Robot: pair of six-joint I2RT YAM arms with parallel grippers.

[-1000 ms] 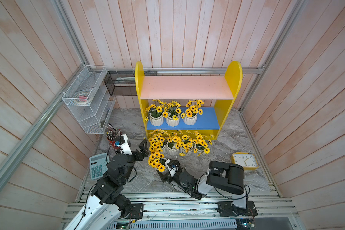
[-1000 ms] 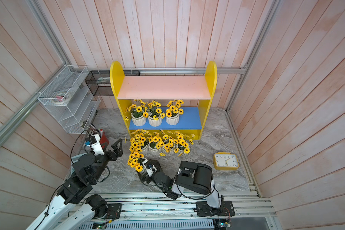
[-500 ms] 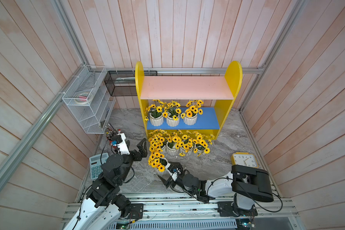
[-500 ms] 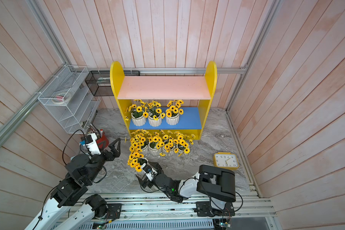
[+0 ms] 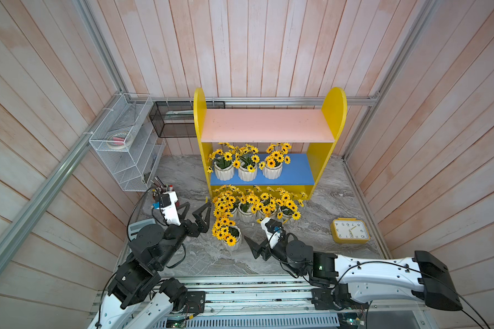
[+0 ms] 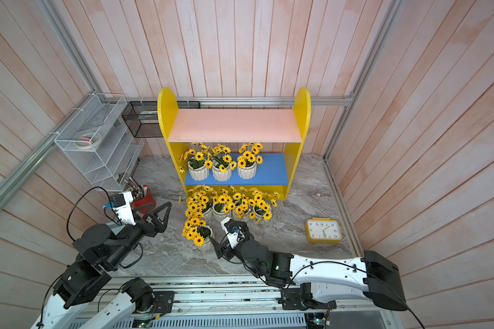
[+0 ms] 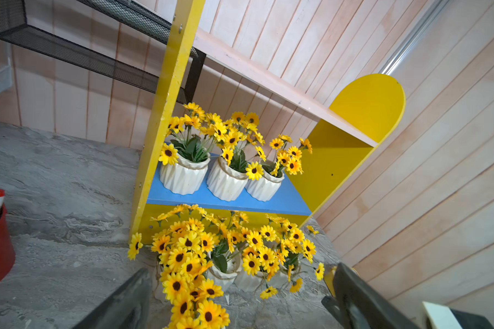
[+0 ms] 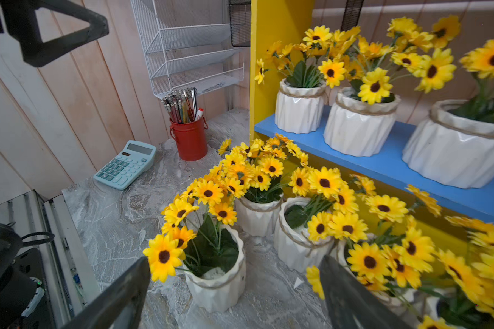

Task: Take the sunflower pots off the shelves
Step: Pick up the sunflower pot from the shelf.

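The shelves [image 5: 268,129] [image 6: 234,125] are a yellow unit with a bare pink upper board. Three sunflower pots [image 5: 247,172] [image 6: 221,172] [image 7: 226,182] [image 8: 360,125] stand on the blue lower board [image 5: 297,173]. Several more pots [image 5: 246,213] crowd the table in front of it. One pot [image 5: 233,240] [image 6: 204,245] [image 8: 217,282] stands alone nearer the front. My right gripper [image 5: 254,242] [image 6: 218,245] [image 8: 234,263] is open just right of that pot, not touching it. My left gripper [image 5: 197,206] [image 6: 159,206] [image 7: 241,270] hangs open and empty left of the table pots.
A red pen cup [image 6: 143,199] [image 8: 190,139] and a blue calculator [image 8: 126,165] sit at the table's left. A yellow clock [image 5: 350,230] lies at the right. A white wire rack [image 5: 126,148] and a black mesh basket [image 5: 171,119] hang on the left and back walls.
My right gripper has drawn back a little from the front pot, which stays standing on the table, and its arm has stretched out low to the right. The left gripper drifted slightly left.
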